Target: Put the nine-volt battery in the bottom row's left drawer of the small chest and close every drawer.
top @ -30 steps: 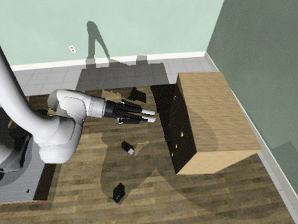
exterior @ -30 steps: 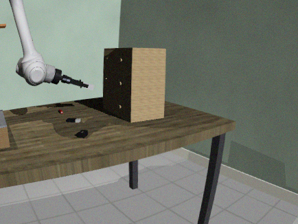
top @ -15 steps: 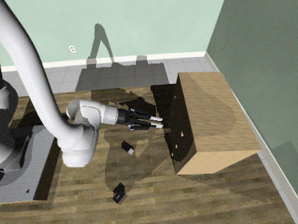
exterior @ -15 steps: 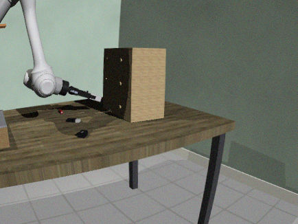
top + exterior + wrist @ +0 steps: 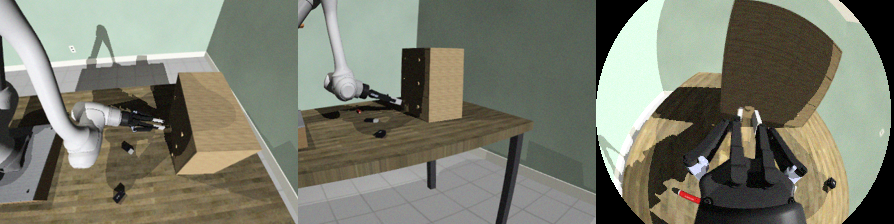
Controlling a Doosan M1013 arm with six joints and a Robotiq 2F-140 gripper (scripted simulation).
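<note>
The wooden chest (image 5: 206, 120) stands on the table with its dark drawer front facing the arm; all drawers look pushed in. My gripper (image 5: 164, 124) slants down at the bottom row, its narrowed fingertips on either side of the left drawer's small knob (image 5: 748, 115); the fingers do not seem to clamp it. It also shows in the exterior view (image 5: 399, 102). Two small dark items lie on the table to the near side of the gripper: a black piece with a white end (image 5: 128, 148) and a black block (image 5: 119, 193). I cannot tell which is the nine-volt battery.
A thin red pen-like item (image 5: 358, 110) lies on the table to the far side of the arm. The bottom right knob (image 5: 417, 106) is free. A grey base plate (image 5: 24, 161) sits at the table's left end. Walls stand close behind the chest.
</note>
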